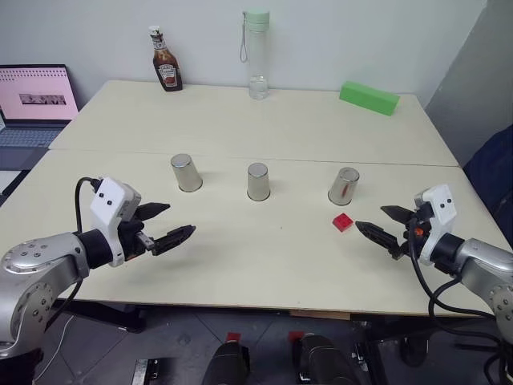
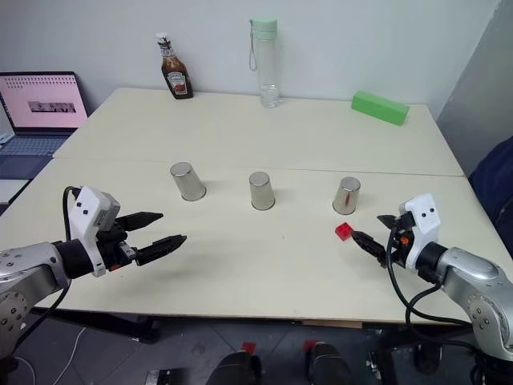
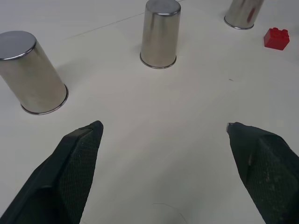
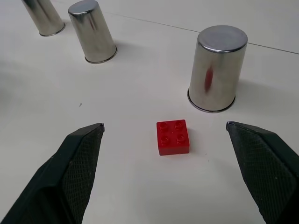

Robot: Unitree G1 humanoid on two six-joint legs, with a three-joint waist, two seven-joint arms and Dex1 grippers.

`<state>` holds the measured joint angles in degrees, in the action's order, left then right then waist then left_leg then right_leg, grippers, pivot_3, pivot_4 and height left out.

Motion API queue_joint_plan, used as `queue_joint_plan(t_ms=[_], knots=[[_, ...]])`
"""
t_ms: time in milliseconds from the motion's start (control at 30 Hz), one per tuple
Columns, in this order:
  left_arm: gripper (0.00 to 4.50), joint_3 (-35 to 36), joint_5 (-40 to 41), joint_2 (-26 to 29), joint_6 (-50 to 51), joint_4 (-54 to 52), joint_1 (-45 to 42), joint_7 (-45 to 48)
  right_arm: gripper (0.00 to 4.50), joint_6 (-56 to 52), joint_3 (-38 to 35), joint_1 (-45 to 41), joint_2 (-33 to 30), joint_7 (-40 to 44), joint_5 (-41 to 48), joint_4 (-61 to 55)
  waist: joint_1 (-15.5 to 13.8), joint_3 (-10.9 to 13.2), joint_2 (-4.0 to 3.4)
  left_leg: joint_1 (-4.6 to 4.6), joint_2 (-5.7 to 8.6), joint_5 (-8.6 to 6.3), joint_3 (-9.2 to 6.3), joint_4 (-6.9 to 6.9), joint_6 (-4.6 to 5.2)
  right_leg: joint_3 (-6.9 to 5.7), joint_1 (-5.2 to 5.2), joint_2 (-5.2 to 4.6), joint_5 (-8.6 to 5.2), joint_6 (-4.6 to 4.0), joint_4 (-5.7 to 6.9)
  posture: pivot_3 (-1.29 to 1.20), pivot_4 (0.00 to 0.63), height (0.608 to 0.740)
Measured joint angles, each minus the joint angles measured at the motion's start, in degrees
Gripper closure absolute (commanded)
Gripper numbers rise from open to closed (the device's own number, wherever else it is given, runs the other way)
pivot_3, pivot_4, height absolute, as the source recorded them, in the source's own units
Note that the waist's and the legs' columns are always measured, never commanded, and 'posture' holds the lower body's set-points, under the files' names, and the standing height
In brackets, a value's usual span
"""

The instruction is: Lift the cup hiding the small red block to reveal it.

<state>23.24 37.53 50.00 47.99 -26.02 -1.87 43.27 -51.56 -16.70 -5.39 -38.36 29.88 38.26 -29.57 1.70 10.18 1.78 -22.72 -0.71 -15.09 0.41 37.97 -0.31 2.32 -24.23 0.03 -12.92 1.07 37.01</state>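
With the small red block (image 1: 343,222) lying bare just below the right-of-centre cup (image 1: 344,185), both open, empty tools (image 1: 160,226) (image 1: 380,224) risk lifting a wrong cup.

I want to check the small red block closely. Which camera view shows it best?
The right wrist view: the small red block lies near, between the open right gripper fingers, its four studs plain. Both eye views show it small, beside the right-hand cup. The left wrist view shows it far off, near the picture's edge.
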Motion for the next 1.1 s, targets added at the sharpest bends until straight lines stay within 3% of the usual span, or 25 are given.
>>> queue_joint_plan(t_ms=[1100], knots=[[0.00,-0.49,-0.24,0.17,-0.58,1.10,-1.02,0.03,0.05,0.05,0.09,-1.01,0.66,-1.19,-0.03,0.69,0.00,0.00,0.00,0.01,0.00,0.00,0.01,0.01,0.00,0.01,0.00,0.00,0.02,0.04,0.03,0.00,0.150,0.740]])
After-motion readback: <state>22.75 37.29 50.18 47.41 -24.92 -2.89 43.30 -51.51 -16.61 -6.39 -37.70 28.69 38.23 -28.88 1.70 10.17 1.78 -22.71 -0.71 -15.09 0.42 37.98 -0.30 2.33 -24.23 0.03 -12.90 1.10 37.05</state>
